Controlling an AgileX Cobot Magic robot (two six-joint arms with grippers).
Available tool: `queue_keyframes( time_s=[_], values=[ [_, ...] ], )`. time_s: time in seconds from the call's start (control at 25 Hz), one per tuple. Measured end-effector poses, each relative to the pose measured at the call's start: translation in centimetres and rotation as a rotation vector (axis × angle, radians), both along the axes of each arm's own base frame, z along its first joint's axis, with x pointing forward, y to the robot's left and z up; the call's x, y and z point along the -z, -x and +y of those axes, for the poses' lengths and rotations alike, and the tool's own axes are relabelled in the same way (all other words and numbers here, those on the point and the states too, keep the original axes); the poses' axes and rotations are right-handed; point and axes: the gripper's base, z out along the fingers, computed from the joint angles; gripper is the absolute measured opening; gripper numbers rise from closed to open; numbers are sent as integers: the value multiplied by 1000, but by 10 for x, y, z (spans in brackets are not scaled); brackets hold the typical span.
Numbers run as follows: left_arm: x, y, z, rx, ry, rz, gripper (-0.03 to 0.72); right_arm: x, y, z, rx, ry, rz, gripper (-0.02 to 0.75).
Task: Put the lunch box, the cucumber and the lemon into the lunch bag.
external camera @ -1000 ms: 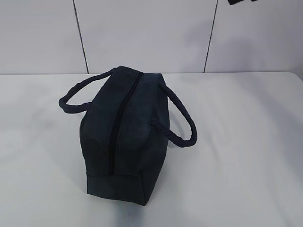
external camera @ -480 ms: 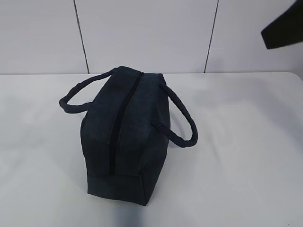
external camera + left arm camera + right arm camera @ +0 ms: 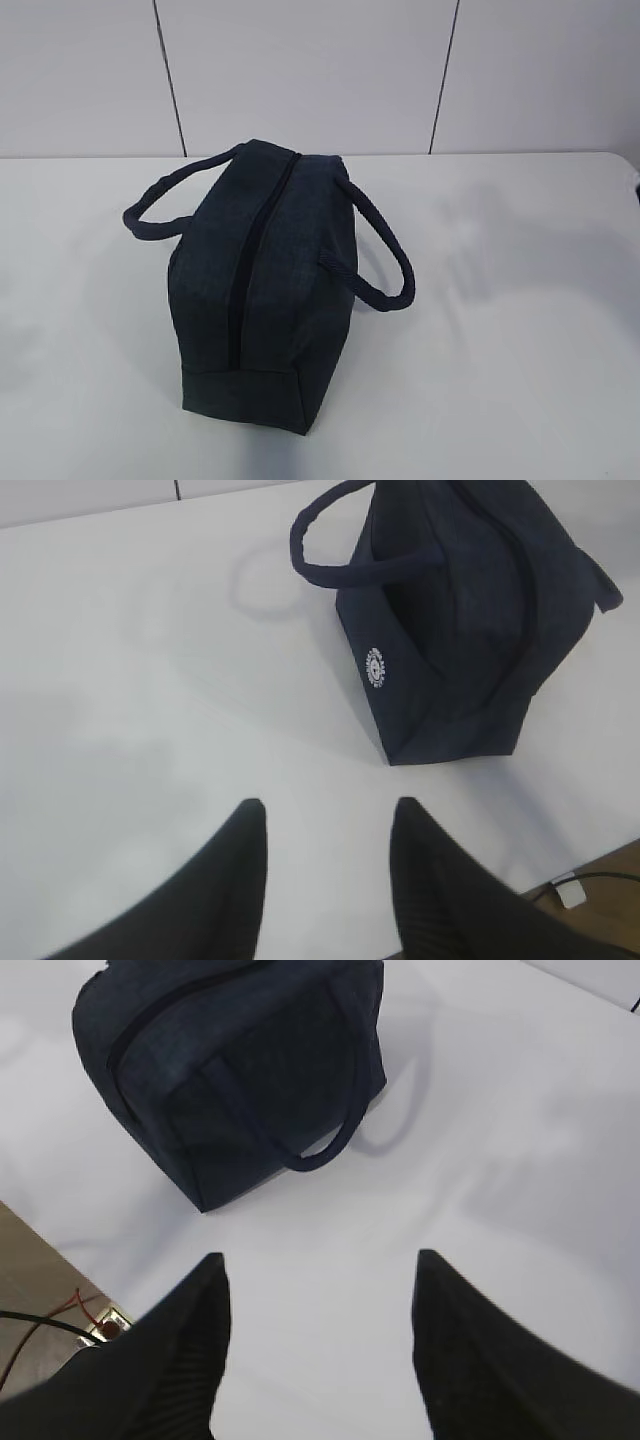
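**Bag zipped, both grippers moving empty above the table**

White table: broad, matte, carries only the bag in these views. Lunch box, cucumber and lemon appear in no view; their whereabouts cannot be told.

Lunch bag: stands upright a little left of centre in the exterior view, one short end toward the camera. Dark navy fabric, boxy, sides sagging slightly inward. It is judged soft and light, likely to buckle or slide if pushed from one side only. Top zipper runs the length of the roof and looks closed; the ring pull cannot be made out. A white round logo shows on one long side panel in the left wrist view.

Strap handles: left loop and right loop flop outward to either side. Cord-like, limp; judged a poor hold for steadying, good for lifting. Judgement: one gripper should pin the fabric near the zipper's end while the other draws the pull, since the bag will otherwise travel with the tug.

Left gripper: fingers spread apart, nothing between them, moving over bare table, well apart from the bag's logo side.

Right gripper: fingers wide apart, empty, near the bag's handle side but not touching it.

Only a sliver of the right gripper shows in the exterior view.
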Motion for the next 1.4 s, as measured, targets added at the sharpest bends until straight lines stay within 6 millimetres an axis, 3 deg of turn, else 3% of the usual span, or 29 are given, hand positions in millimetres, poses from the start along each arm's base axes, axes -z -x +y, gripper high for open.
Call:
queue_keyframes(
  time_s=[0.36, 0.64, 1.04, 1.24, 1.4],
  values=[
    [6, 30, 18, -72, -11, -109, 298, 27, 45, -10, 2, -22, -60, 420],
    [34, 31, 19, -97, 12, -65, 298, 52, 85, -20, 39, -60, -128, 420],
    [38, 40, 23, -108, 24, -102, 298, 69, 134, -44, 173, -21, -236, 420],
    [42, 40, 24, -114, 7, -87, 298, 79, 149, -49, 215, -62, -287, 420],
    [42, 39, 25, -124, -9, -90, 297, 89, 147, -50, 231, -49, -256, 420]
  ],
)
